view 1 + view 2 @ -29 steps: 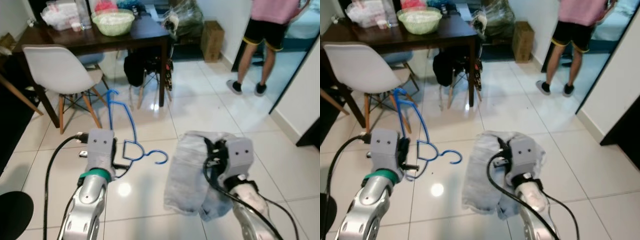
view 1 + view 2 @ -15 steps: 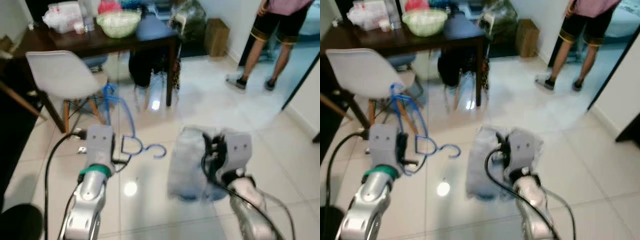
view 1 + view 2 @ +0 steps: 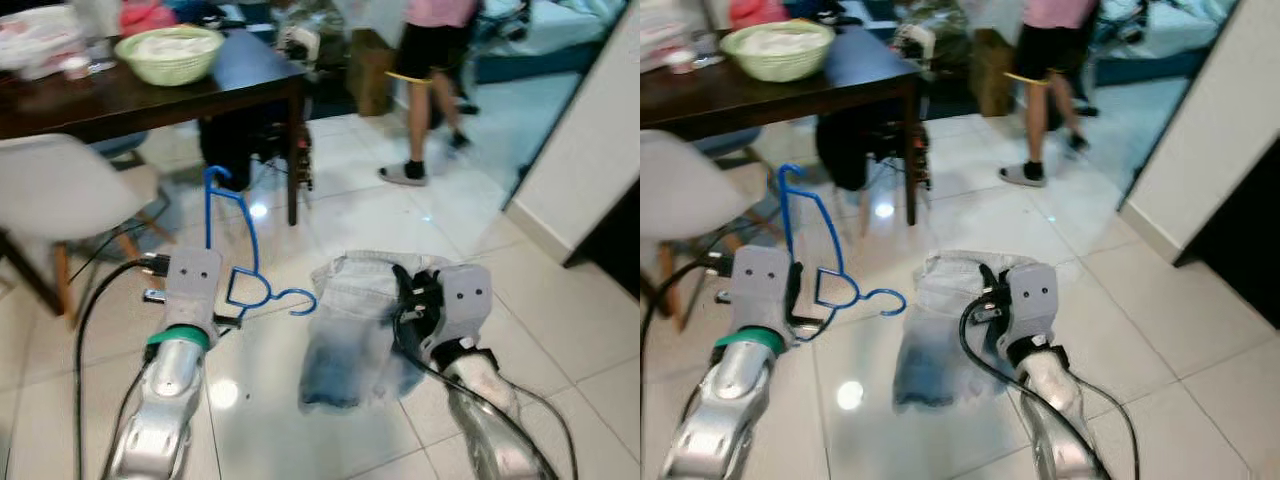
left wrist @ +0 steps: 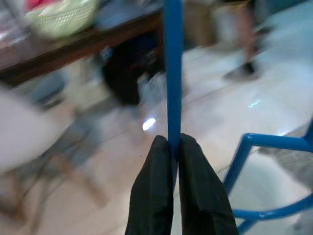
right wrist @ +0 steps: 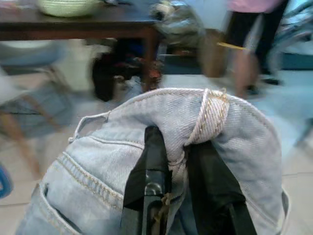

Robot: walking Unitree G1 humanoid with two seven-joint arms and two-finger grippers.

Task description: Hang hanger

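Note:
My left gripper (image 4: 172, 147) is shut on a thin bar of the blue plastic hanger (image 3: 231, 243), which I hold up in front of me with its hook (image 3: 302, 302) pointing right toward the jeans. My right gripper (image 5: 178, 156) is shut on the waistband of a pair of light blue jeans (image 3: 350, 320), which drape over the fingers and hang down in front of the right arm. In the head views both arms are raised side by side, hanger on the left, jeans (image 3: 940, 330) on the right, a short gap apart.
A dark wooden table (image 3: 150, 95) with a green basket (image 3: 170, 50) stands ahead left, with a white chair (image 3: 60, 195) beside it. A person (image 3: 435, 70) in black shorts stands ahead right. A white wall corner (image 3: 590, 130) is on the right. The floor is glossy white tile.
The whole view has swung to the right, so the table and chair slid left. The person has stepped toward the middle of the room. Both grips hold as before.

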